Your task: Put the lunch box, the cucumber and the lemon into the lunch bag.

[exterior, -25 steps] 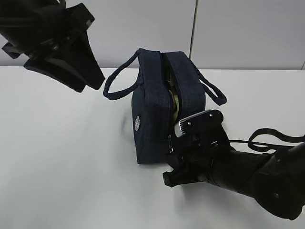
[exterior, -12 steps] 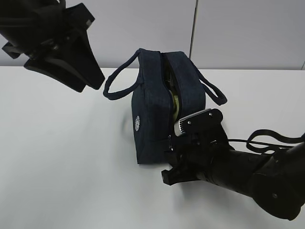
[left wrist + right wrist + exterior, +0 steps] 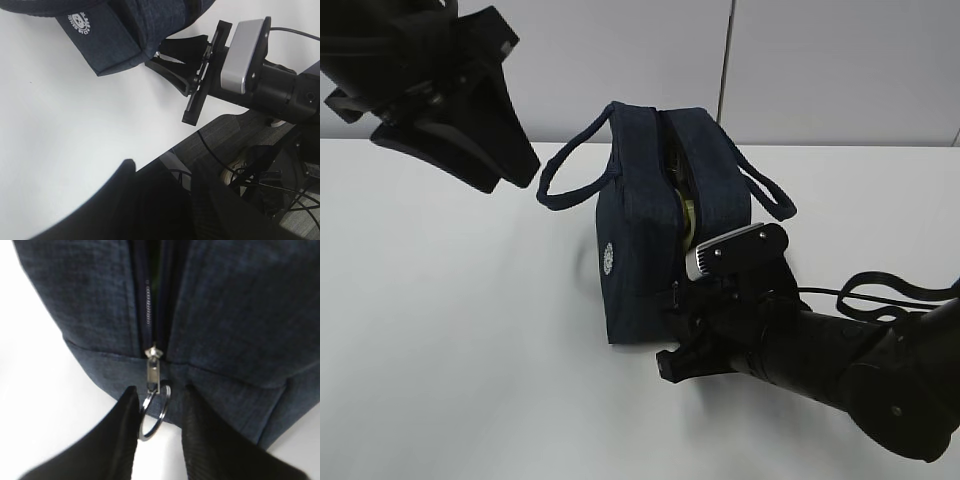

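Right end effector (image 3: pixel 159 427) part-open, fingers flanking zipper ring (image 3: pixel 154 411) of lunch bag (image 3: pixel 640 230), grasp uncertain.

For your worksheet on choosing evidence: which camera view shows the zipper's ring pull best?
The right wrist view: the ring pull hangs close and sharp off the lunch bag, between the right hand's fingers. The exterior view shows it only small and faint at that hand; the left wrist view shows only the bag's corner and logo.
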You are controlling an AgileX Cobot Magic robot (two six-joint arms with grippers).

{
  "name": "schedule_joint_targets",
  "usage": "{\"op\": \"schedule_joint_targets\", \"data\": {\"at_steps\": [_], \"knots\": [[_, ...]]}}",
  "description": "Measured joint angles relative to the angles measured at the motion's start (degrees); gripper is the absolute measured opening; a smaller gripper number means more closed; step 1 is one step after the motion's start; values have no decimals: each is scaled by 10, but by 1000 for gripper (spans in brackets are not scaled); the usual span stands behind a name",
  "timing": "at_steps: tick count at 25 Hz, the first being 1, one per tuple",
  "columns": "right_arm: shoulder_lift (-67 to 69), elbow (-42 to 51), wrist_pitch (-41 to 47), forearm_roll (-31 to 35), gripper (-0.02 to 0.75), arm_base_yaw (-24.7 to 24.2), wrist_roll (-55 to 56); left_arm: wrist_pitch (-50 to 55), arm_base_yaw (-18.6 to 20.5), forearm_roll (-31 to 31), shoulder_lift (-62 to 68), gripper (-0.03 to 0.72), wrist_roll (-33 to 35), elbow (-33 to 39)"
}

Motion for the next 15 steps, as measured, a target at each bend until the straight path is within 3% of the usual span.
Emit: {"op": "schedule_joint_targets", "data": {"at_steps": [4,15], "knots": [[0,0,0,0,221,0,0,0,0,0,0,248,0,0],[0,0,0,3,73,0,0,0,0,0,0,239,0,0]]}}
